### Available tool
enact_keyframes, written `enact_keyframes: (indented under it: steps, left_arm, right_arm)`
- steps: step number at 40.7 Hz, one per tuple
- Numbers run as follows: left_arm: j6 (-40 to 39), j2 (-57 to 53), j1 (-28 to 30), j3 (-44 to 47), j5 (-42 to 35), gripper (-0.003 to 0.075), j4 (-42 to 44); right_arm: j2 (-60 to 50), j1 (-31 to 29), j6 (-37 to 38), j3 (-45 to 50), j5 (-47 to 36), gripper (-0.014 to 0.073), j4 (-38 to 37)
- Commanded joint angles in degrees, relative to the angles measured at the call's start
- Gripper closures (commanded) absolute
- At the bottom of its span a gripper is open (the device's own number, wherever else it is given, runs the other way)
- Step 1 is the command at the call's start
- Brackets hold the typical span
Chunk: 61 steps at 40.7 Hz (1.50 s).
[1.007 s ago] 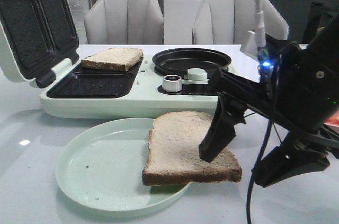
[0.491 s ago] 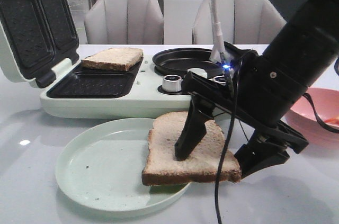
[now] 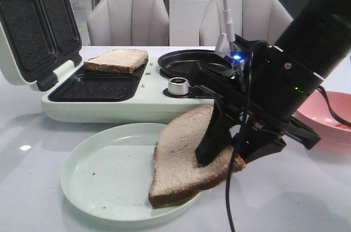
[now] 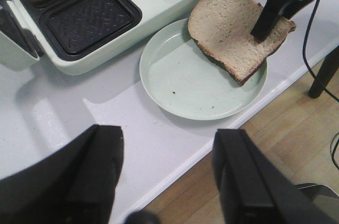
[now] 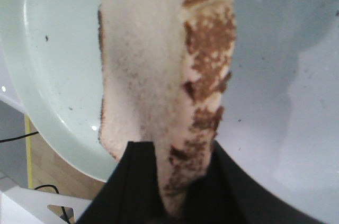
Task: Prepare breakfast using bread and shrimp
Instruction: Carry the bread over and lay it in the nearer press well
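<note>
Bread slice (image 3: 184, 158), near one, lay tilted: its near-left end rested on the pale green plate (image 3: 104, 180), its right edge raised. We saw the right gripper (image 3: 219, 155) pinching that right edge, one finger on top, one beneath (the right wrist view showed the crust (image 5: 204, 91) clamped between them). Second slice (image 3: 117, 60) sat in the far tray of the open sandwich maker (image 3: 109, 106), behind the plate. We noted the left gripper (image 4: 167, 181) spread apart, holding nothing, above the table's (image 4: 63, 123) near edge. Pink bowl (image 3: 329, 114) stood at the right.
</note>
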Motion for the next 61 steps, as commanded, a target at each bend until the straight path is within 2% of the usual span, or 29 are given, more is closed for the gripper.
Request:
enact_keyframes:
  steps: [1,3,11,15,19,23,29,42,47,55,57,61]
  left_arm:
    - [-0.4,0.0,-0.5,-1.6,-4.1,0.0297,-0.3]
    - [-0.4,0.0,-0.5,-1.6,-4.1,0.0297,-0.3]
    - [-0.4,0.0,-0.5,-1.6,-4.1,0.0297,-0.3]
    - [-0.4,0.0,-0.5,-1.6,-4.1,0.0297,-0.3]
    - [-0.4,0.0,-0.5,-1.6,-4.1,0.0297,-0.3]
    - [-0.4,0.0,-0.5,-1.6,-4.1,0.0297,-0.4]
    - [-0.4,0.0,-0.5,-1.6,-4.1,0.0297,-0.5]
    - [-0.4,0.0,-0.5,-1.6,-4.1,0.0297,-1.8]
    - [-0.4,0.0,-0.5,-1.6,-4.1,0.0297,-2.7]
    - [-0.4,0.0,-0.5,-1.6,-4.0,0.0297,-2.7]
    - [-0.4,0.0,-0.5,-1.6,-4.0,0.0297,-2.7]
    - [-0.4,0.0,-0.5,-1.6,-4.0,0.0297,-2.7]
  right_arm:
    - [-5.4,0.0,-0.6,-1.1,1.4,0.0526,0.0]
    - [-6.8,0.0,-0.6,-1.1,1.4,0.0554,0.0]
    - [-10.8,0.0,-0.6,-3.2,3.1,0.0543,0.2]
    - [-11.9,0.1,-0.6,-5.1,3.1,0.0543,3.1]
    - [-11.8,0.7,-0.6,-7.3,1.3,0.0543,7.0]
    - [-10.7,3.4,-0.6,-10.2,-3.3,0.0543,7.8]
    - [-5.7,6.4,-0.6,-17.4,-6.7,0.0543,7.8]
    - [11.4,7.2,-0.6,-38.3,-2.2,0.0526,10.1]
    - [17.2,7.2,-0.6,-44.3,-2.1,0.0423,13.6]
    - [21.5,7.2,-0.6,-48.8,-2.2,0.0081,13.4]
    - [21.5,7.1,-0.6,-48.8,-2.5,0.0039,12.8]
    - [21.2,6.6,-0.6,-48.8,-2.1,0.004,12.4]
